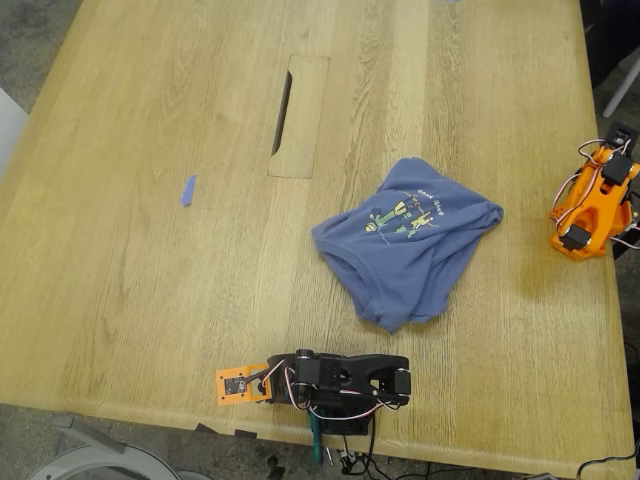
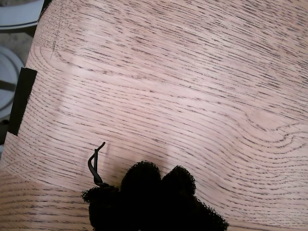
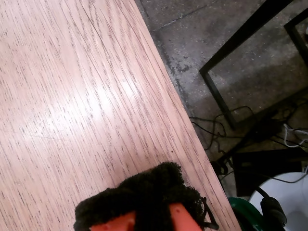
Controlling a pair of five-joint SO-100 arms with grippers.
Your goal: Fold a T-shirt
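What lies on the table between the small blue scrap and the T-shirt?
In the exterior view, only bare wood and the table's cable slot lie between the scrap and the T-shirt; nothing loose sits there.

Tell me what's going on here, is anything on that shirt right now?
Nothing is handling it. The T-shirt lies crumpled and unfolded on the wooden table, print facing up. My first end effector, on the black arm at the exterior view's bottom edge, looks shut over bare wood. My second end effector, on the orange arm at the exterior view's right edge, also looks shut by the table's edge. Both are well clear of the shirt.
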